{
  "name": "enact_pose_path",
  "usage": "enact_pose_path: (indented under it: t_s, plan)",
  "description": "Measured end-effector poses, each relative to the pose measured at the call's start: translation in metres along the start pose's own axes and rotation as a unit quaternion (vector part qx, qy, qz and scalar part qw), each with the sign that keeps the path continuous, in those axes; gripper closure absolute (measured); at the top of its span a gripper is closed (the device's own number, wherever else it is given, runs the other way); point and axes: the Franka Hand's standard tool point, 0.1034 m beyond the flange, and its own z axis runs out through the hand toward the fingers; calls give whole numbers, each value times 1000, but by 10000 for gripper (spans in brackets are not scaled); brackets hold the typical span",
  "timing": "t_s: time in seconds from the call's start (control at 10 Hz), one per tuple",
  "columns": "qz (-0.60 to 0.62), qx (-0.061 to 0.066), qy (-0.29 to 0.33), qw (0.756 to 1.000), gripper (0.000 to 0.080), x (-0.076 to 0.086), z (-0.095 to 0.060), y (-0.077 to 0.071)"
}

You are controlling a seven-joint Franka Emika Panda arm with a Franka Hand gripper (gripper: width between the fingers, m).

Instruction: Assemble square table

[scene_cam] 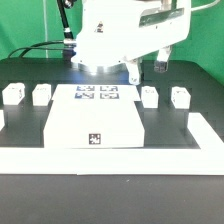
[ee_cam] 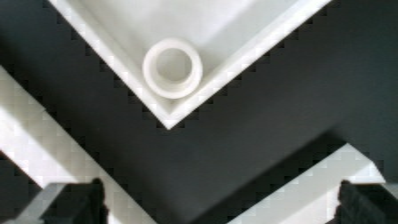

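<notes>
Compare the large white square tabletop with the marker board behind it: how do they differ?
The square tabletop looks far larger than the marker board. The tabletop is a thick slab; the marker board is a thin flat sheet. The tabletop shows one tag; the marker board carries several. Both are white and lie on the black table.

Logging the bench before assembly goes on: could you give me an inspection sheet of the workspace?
Surface: black table; marker board behind the slab; white border bars along the front and the exterior view's right.
Job's things: white slab flat at centre; left pair of legs and right pair of legs apart from it; corner hole empty.
Clutter: nothing seen.
Grippers: gripper open, holding nothing.
Cables: black cable at the back.
Surroundings: green backdrop.
</notes>
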Motion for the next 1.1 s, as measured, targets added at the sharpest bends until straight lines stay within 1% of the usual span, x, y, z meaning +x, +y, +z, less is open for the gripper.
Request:
enact_pose_path:
  t_s: [1.0, 1.1]
  plan:
    - [-8, 1, -1, 1000, 150, 0, 2, 0]
    - [-17, 1, 0, 1000, 150, -5, 5, -2]
